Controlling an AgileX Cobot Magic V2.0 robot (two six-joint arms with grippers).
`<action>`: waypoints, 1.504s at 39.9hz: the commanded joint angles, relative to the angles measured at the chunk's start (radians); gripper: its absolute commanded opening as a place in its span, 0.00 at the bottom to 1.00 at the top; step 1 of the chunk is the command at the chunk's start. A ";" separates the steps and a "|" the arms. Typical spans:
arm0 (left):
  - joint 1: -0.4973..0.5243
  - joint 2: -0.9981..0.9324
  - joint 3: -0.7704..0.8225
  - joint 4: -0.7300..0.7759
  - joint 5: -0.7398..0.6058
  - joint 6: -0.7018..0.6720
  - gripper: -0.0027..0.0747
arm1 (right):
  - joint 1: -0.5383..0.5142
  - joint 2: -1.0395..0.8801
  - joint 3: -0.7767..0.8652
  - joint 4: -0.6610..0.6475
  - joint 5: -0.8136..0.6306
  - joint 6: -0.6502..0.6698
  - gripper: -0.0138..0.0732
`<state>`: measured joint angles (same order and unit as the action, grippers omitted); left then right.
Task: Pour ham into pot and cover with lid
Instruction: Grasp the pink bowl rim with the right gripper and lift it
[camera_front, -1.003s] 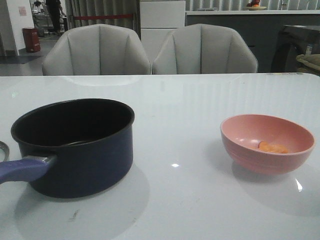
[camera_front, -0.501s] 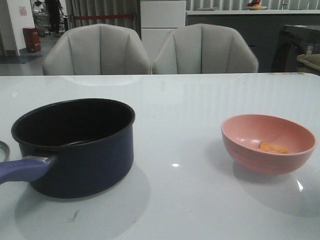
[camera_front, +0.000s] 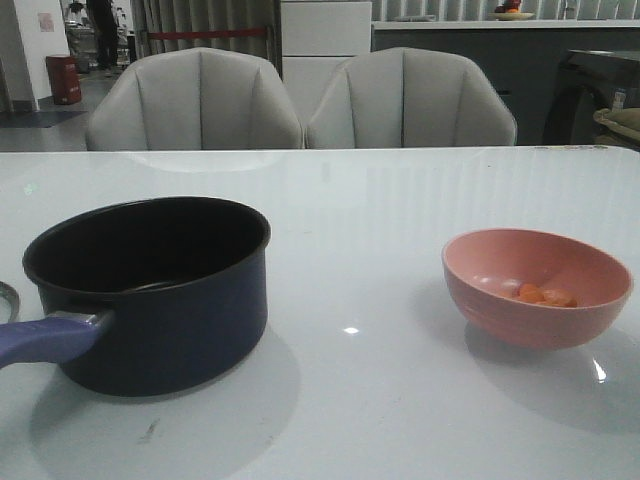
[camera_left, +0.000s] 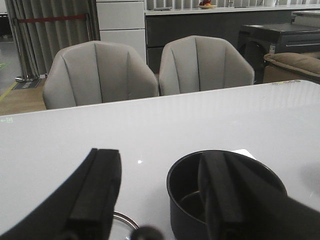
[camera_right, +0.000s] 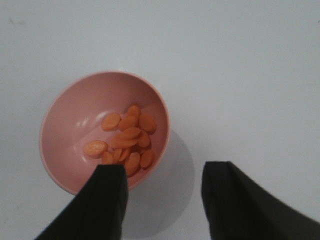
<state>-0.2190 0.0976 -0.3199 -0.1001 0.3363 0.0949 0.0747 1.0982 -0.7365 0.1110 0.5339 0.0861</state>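
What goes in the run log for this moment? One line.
stage: pre-grasp | ham: in pink bowl | pot: uncovered | left end effector: open | right end effector: open above bowl

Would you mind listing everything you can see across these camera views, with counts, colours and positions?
pot: one, dark navy with black inside, purple-blue handle, left part of the table, empty.
pink bowl: one, pink, right part of the table.
ham: a cluster of small orange slices, inside the pink bowl.
lid: one, only a sliver of rim at the left edge, beside the pot.
table: one, glossy white.
chairs: two, grey, behind the table.
left hand: black, open, above the lid and pot.
right hand: black, open, over the bowl's rim.
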 joint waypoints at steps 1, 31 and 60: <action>-0.009 0.011 -0.025 -0.003 -0.073 -0.004 0.54 | -0.008 0.131 -0.117 0.005 0.030 -0.027 0.68; -0.009 0.011 -0.025 -0.008 -0.057 -0.004 0.54 | -0.009 0.697 -0.478 0.014 0.213 -0.061 0.32; -0.009 0.011 -0.025 -0.008 -0.057 -0.004 0.54 | 0.292 0.381 -0.524 0.054 -0.169 -0.295 0.32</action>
<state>-0.2190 0.0976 -0.3199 -0.1001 0.3496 0.0949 0.2990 1.5372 -1.2234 0.1741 0.5242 -0.1680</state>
